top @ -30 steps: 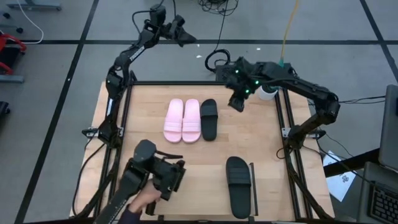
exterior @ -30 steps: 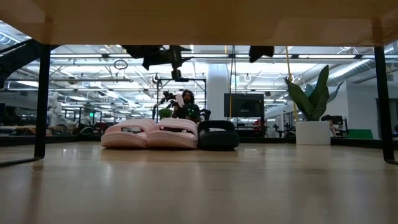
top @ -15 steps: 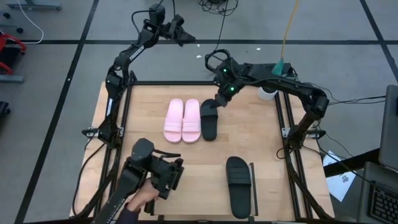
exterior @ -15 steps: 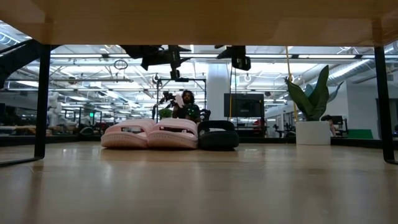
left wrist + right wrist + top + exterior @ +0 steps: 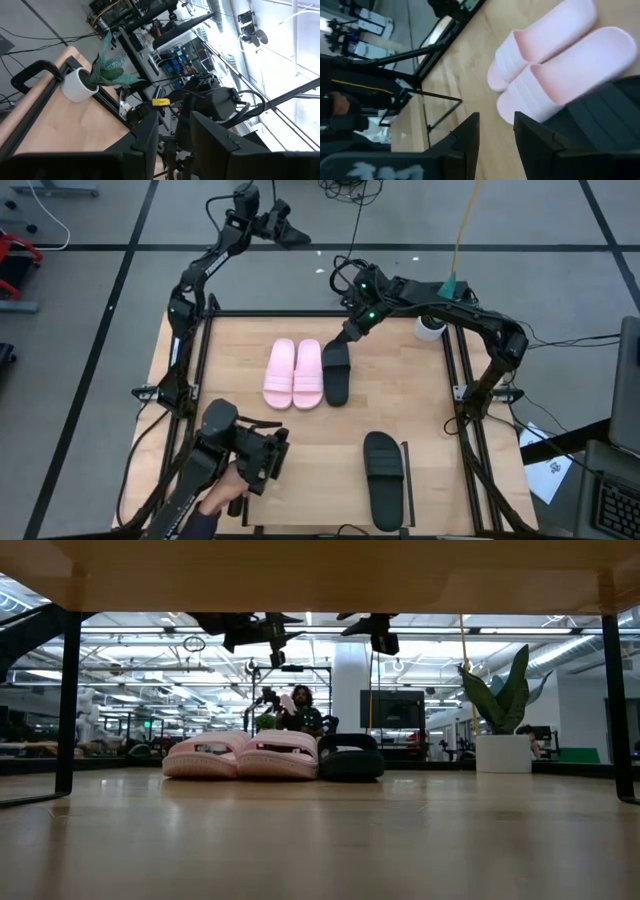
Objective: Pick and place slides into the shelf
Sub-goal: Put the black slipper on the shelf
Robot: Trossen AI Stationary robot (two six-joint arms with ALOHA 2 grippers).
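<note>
- Black slide (image 5: 336,370) lies flat on the tabletop (image 5: 400,395), right under and just ahead of the right arm's jaws; its side touches the pink pair (image 5: 293,373).
- In the right wrist view its dark strap (image 5: 600,125) shows at the lower right, off to one side of the jaws, with the pink pair above it.
- Second black slide (image 5: 383,478) lies well away from those jaws, just beside a thin black rail (image 5: 408,475). It looks already parked on the shelf (image 5: 330,475), though the board's edge is hard to make out.
- Right gripper (image 5: 345,338) hangs over the far end of the first black slide. The low view shows it clear above, not touching.
- Its jaws stand partly apart with bare wood visible between them, so it holds nothing.
- Step, as I judge it: the approach to pick the black slide beside the pink pair. One slide of four seems placed, three still to go.
- Next move calls for lowering so one jaw goes each side of the strap or the outer edge. The pink slide touches on one side, so the jaws need to stay on the free side or the pair gets shoved.
- Then close, lift and carry toward the rail end, setting it next to its mate.
- Left gripper (image 5: 283,230) waits far off beyond the tabletop's back edge, jaws slightly apart and empty.
- A person's hand (image 5: 215,502) holds a dark device (image 5: 245,458) at the near corner, close to the drop zone. Watch clearance there.
</note>
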